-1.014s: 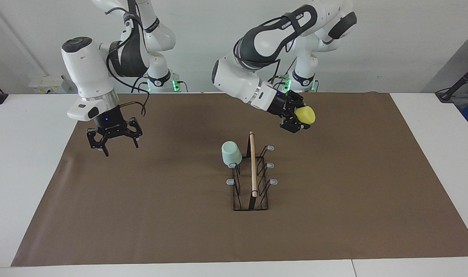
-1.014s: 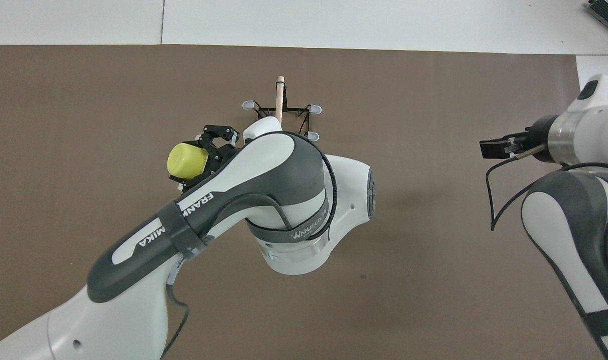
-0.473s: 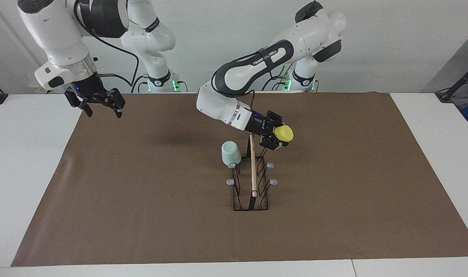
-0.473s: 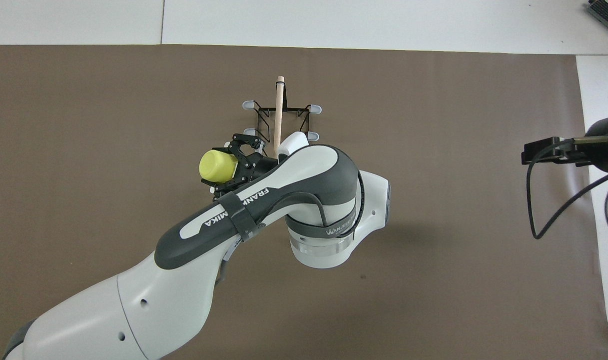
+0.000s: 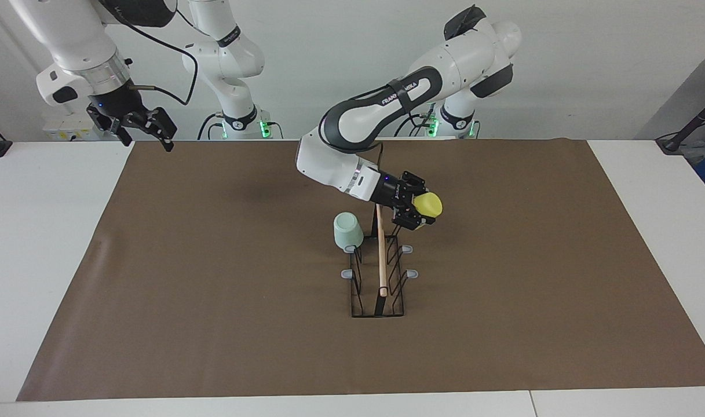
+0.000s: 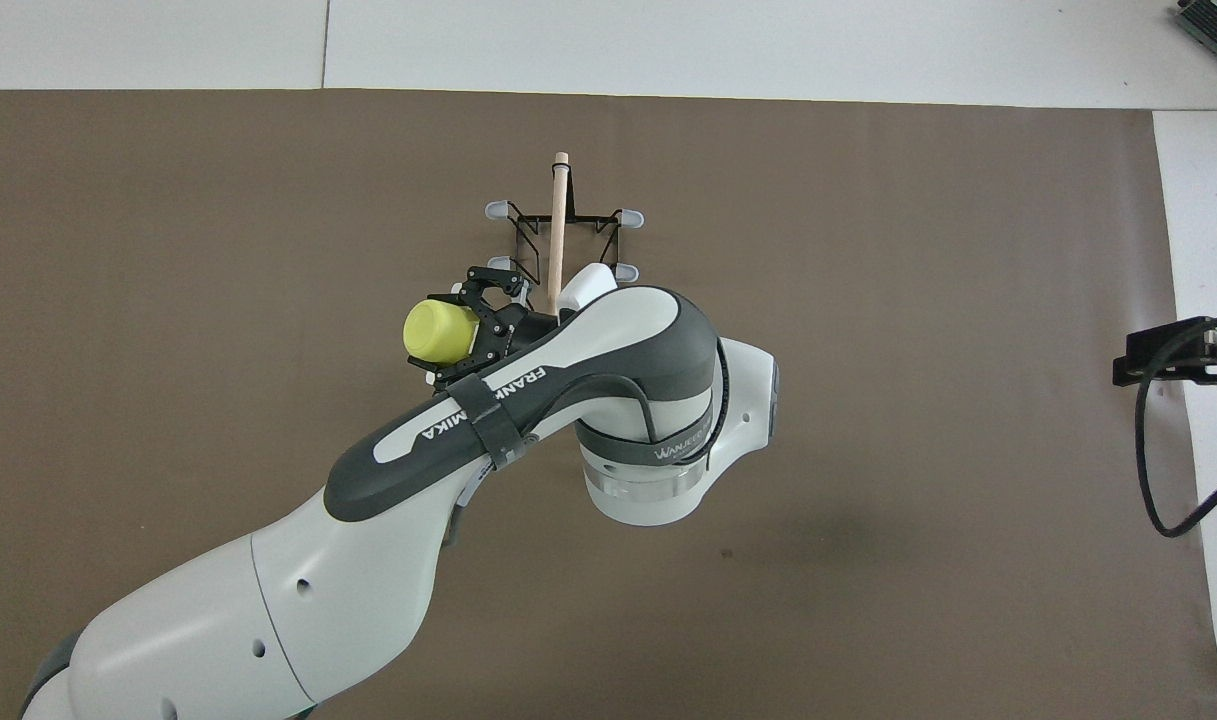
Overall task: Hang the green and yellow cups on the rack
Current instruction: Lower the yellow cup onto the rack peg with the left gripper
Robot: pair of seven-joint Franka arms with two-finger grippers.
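Green cup (image 5: 348, 230) hung; left hand (image 5: 413, 209) pinching yellow cup (image 5: 428, 203) at rack (image 5: 380, 272), needing seating on a prong; right hand (image 5: 133, 124) spread, idle.

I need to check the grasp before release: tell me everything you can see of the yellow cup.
The yellow cup is a small, plain, handleless tapered tumbler, bright yellow, plastic by its look. It lies tipped on its side in the air, clamped in the left gripper, at the rack's end nearest the robots, on the left arm's side. Whether it already sits on a prong cannot be told.
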